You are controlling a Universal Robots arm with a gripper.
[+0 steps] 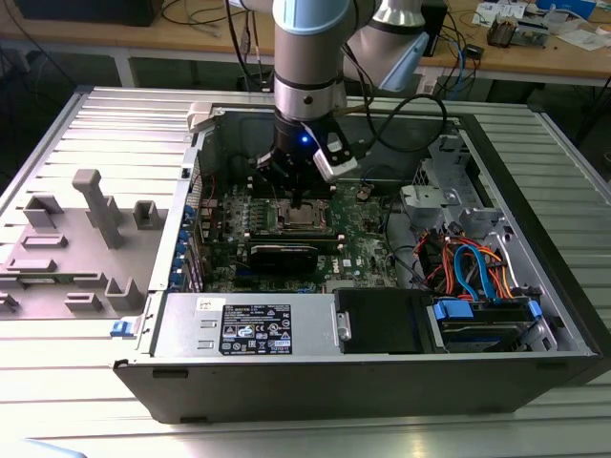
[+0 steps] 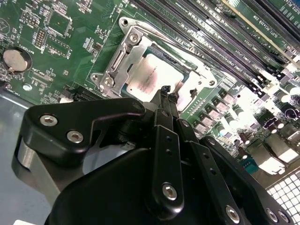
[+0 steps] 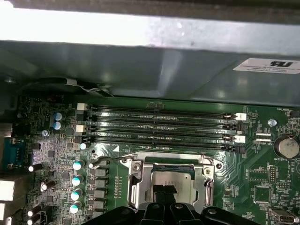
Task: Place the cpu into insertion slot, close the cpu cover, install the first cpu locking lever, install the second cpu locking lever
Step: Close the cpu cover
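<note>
At the exterior view's left, a matte grey moulded holder [image 1: 91, 215] with upright pegs sits on the ribbed metal table [image 1: 57, 382], likely a parking place for parts. Beside it, an open computer case [image 1: 315, 382] lies on its side, so the green circuit board [image 1: 358, 243] faces up for the arm. Near the middle, the gripper [image 1: 299, 202] reaches straight down over the insertion slot [image 1: 305, 218], a square socket framed in bright metal. In the second wrist view the cpu [image 2: 145, 77], a flat square with a dull silver top, lies seated in the socket. The cpu cover [image 2: 123, 55], a thin stamped steel frame with a square window, lies down around it. The black fingers are drawn together with nothing visible between them. Their narrow tips sit just over the chip near the cover's edge; whether they touch it cannot be told. In the first wrist view a thin wire lever [image 3: 105, 162] juts out beside the cover, seemingly not latched, and long black memory slots [image 3: 159, 126] run beyond it. At the exterior view's right, glossy blue and orange cables [image 1: 473, 267] loop by the drive cage.
</note>
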